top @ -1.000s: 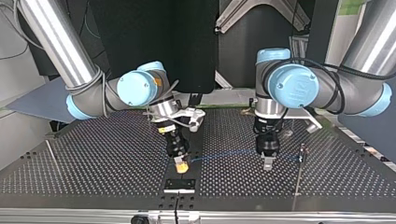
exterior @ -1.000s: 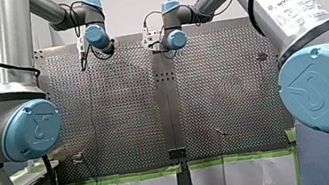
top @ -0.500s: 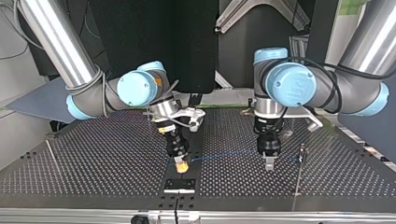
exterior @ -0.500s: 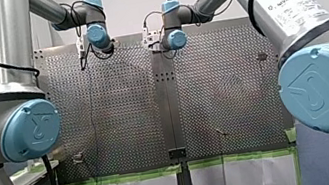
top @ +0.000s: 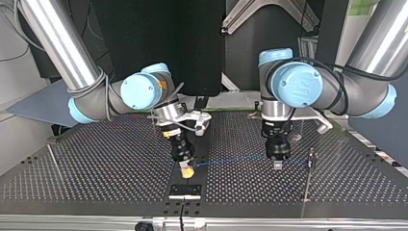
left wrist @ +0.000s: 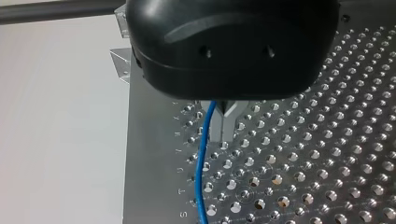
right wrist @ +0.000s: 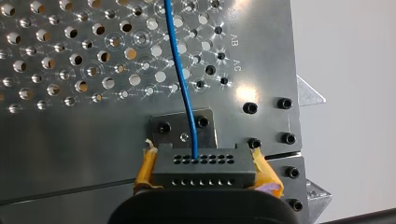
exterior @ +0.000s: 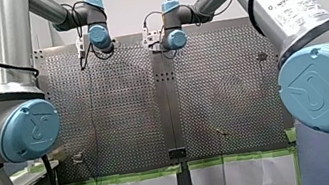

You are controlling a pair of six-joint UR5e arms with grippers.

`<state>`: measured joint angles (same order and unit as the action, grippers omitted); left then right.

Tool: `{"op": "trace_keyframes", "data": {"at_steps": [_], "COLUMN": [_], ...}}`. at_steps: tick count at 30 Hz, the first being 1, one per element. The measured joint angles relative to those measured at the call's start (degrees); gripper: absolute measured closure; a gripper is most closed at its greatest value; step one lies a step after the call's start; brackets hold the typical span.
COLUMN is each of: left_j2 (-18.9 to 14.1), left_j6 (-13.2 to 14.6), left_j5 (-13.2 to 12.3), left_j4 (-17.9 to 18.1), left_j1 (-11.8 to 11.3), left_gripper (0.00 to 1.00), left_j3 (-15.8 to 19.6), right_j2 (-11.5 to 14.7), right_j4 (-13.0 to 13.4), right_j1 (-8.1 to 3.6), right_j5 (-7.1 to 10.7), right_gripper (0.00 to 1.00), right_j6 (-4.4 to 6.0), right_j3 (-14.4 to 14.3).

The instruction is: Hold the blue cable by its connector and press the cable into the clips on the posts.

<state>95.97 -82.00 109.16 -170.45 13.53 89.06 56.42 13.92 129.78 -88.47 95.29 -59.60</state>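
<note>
Yellow-padded right claw point(right wrist: 204, 164) grips perforated connector point(right wrist: 204, 173)

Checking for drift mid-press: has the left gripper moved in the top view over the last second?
Yes, slightly: my left gripper has risen in the top view, its tip now higher against the thin post beside it.

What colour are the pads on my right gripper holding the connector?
Yellow pads flank the dark grey connector; clearest in the right wrist view.
</note>
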Motion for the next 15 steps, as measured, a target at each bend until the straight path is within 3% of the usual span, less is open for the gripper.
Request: {"op": "trace_keyframes", "data": {"at_steps": [9, 15], "left_j2": [1.48, 5.1], "left_j6": [0.48, 0.83], "left_j5": [-0.57, 1.57], "left_j4": [0.7, 3.35], "left_j1": [1.14, 4.22], "left_gripper": [1.0, 1.0], "left_j3": [1.32, 3.85], "right_j2": [-0.01, 0.01], "right_j4": [-0.38, 0.25], "right_j1": [-0.49, -0.88], "right_j5": [-0.41, -2.11], "right_gripper": [1.0, 1.0], "right_j6": [0.0, -0.05], "right_j3": [-1.65, -4.6]}}
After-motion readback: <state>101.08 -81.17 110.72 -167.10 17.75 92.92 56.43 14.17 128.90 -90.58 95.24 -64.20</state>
